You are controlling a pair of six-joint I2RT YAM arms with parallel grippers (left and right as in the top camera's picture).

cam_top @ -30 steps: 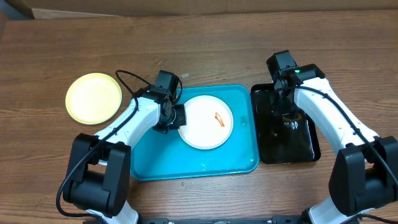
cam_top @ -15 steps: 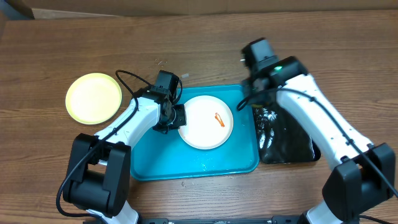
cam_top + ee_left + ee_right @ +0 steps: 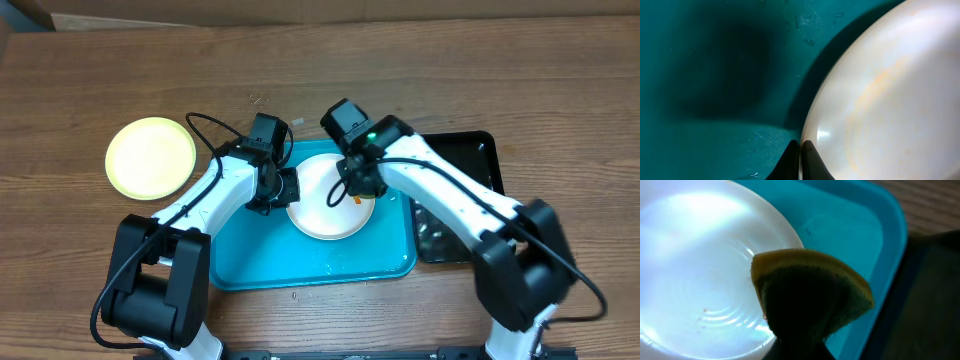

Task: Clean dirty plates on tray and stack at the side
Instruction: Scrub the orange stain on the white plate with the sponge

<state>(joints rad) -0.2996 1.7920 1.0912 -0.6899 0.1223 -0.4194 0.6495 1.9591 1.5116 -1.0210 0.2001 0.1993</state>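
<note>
Teamwork: left gripper (image 3: pixel 801 150) jaws pinch the rim of the white plate (image 3: pixel 320 215) so it can't slide on the tray (image 3: pixel 250 260), right gripper (image 3: pixel 352 190) jaws clamp the sponge (image 3: pixel 810 297) over it for scrubbing

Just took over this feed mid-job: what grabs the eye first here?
A white plate sits in the blue tray at the centre, with the right jaws holding a yellow sponge right over it. The left jaws pinch its left rim. A yellow plate lies alone on the table, far left.
</note>
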